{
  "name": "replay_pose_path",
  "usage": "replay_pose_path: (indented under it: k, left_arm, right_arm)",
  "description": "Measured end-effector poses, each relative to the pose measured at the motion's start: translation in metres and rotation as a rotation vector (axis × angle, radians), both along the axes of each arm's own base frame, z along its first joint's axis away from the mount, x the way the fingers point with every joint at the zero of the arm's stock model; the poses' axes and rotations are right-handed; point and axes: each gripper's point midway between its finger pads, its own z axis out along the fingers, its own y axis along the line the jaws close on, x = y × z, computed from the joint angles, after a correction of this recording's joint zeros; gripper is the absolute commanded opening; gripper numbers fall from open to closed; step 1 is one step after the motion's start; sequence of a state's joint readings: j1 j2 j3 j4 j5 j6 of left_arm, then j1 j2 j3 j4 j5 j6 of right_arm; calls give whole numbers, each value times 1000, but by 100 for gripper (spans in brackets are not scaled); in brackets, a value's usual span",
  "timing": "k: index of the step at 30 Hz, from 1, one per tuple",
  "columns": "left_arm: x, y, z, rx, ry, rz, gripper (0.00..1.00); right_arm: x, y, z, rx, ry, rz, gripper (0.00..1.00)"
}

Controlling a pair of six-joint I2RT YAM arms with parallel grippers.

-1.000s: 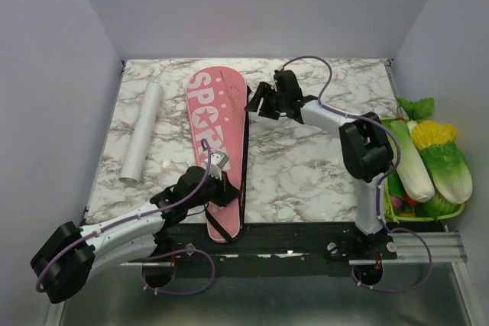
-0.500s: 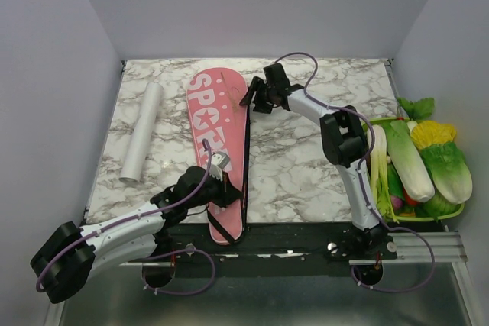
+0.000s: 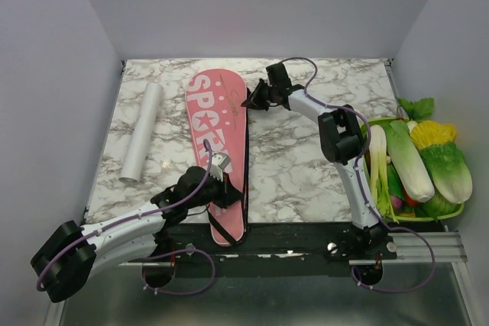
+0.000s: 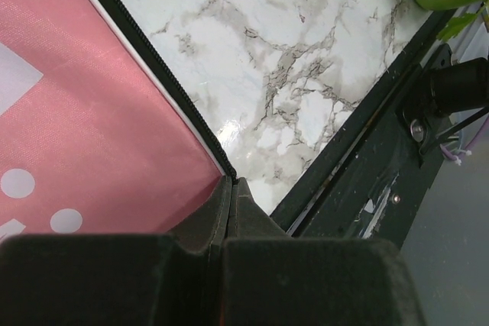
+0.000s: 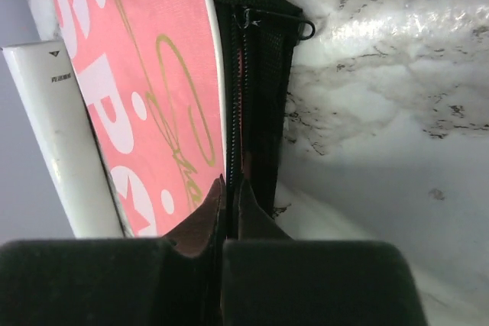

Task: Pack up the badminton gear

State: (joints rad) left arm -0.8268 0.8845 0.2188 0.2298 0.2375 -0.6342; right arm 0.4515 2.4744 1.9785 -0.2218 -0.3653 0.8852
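The pink bag [image 3: 218, 124] lies flat on the marble table [image 3: 306, 166], with its wide end far from the arms and its narrow end over the near edge. The white letters on it face up. The white tube [image 3: 142, 133] lies to the left of the bag, almost parallel to it and apart from it. The left gripper [image 3: 229, 196] is low over the narrow part of the bag, at its right side. In the left wrist view its fingers [image 4: 210, 211] are pressed together with no gap. Their tips meet the black edging [image 4: 153, 66] where the pink cloth ends and the marble begins, but I cannot tell if any cloth is pinched between them. The right arm reaches over the table to the wide end, and the right gripper [image 3: 249, 101] is at the right edge of the bag there. In the right wrist view its fingers [image 5: 206, 211] are drawn in almost fully on the black zipper strip [image 5: 260, 82], and the line of teeth runs into the thin gap between them. So this gripper is gripping the edge of the bag. Further along this strip a small zipper pull [image 5: 246, 17] with a wire ring lies across it. The toy vegetables [image 3: 447, 169] are piled at the right side, in a green basket on the table and well apart from the bag.
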Motion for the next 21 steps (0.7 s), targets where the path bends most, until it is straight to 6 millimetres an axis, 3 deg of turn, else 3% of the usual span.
replay_pose_path:
  k: [4,7,11,13,17,21]
  left_arm:
    - [0,0,-5,10,15,2,0]
    - [-3,0,-11,23,36,-5,0]
    - [-8,0,-18,44,69,-11,1]
    - [-7,-1,-16,47,74,-11,8]
    - [-3,-15,9,2,59,-38,18]
    - [-3,-44,42,-79,42,-111,18]
  right_arm:
    - [-1,-2,-5,60,25,-33,1]
    - [-5,-16,-7,105,28,-91,1]
    - [-17,-61,-4,96,46,-227,1]
    - [-20,-88,-3,86,51,-308,0]
    - [-30,-140,-4,80,63,-474,0]
    - [-40,-179,-6,75,78,-600,0]
